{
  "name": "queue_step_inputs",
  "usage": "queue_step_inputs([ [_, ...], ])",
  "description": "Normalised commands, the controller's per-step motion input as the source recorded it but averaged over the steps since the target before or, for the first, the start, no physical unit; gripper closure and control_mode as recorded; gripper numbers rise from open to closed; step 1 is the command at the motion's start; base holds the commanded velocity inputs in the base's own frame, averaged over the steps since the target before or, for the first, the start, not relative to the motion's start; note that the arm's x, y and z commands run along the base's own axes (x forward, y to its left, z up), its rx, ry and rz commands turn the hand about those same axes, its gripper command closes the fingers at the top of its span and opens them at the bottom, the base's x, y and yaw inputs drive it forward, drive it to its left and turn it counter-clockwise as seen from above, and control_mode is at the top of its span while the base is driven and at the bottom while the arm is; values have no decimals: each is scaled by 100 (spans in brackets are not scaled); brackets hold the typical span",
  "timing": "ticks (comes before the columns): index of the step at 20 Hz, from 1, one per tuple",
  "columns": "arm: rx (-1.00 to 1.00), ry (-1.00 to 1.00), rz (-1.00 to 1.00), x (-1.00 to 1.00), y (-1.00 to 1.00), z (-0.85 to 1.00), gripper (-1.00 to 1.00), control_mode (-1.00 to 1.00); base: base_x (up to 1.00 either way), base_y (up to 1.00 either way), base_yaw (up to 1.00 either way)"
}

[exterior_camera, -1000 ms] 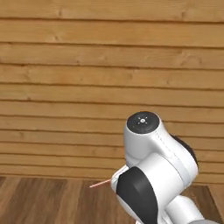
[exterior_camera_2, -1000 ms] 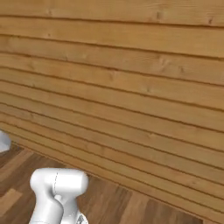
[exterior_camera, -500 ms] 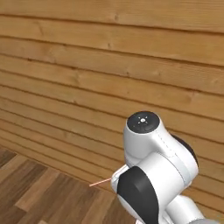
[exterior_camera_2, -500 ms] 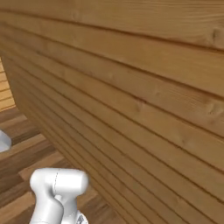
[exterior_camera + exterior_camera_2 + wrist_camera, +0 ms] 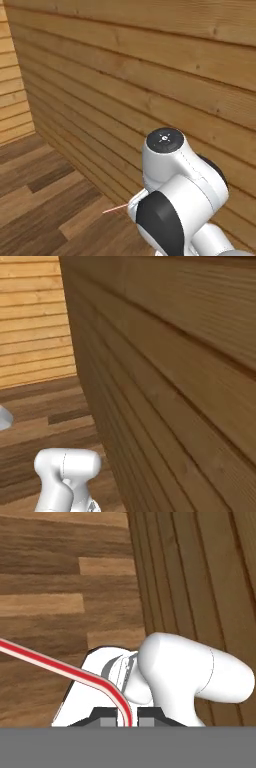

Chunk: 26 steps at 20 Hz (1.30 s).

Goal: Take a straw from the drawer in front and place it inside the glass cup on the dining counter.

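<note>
The straw (image 5: 60, 666), red with a pale stripe, runs from the left edge of the hand view and bends down between the two dark fingertips. My gripper (image 5: 127, 721) is shut on the straw, well above the plank floor. In the left base view the straw (image 5: 116, 209) pokes out as a thin pink line to the left of the arm's white elbow. The drawer, the glass cup and the dining counter are out of view.
A tall wall of horizontal wood planks (image 5: 150, 80) stands close ahead and to the right (image 5: 180, 386). A second plank wall (image 5: 30, 321) meets it at a corner on the left. Wooden floor (image 5: 40, 200) lies open to the left.
The whole picture has swung: the base has turned, so the plank wall now runs slanted and a corner with a second wall shows at left. The straw stays in my gripper.
</note>
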Motion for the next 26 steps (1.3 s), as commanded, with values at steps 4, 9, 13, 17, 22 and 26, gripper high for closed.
queue_step_inputs([
  [4,0,0,0,0,0,0,100,100,100,0,59],
  [9,0,0,0,0,0,0,100,100,100,0,59],
  [13,0,0,0,0,0,0,100,100,100,0,58],
  [17,0,0,0,0,0,0,100,100,100,0,58],
  [22,0,0,0,0,0,0,100,100,100,0,57],
  [26,0,0,0,0,0,0,100,100,96,0,60],
])
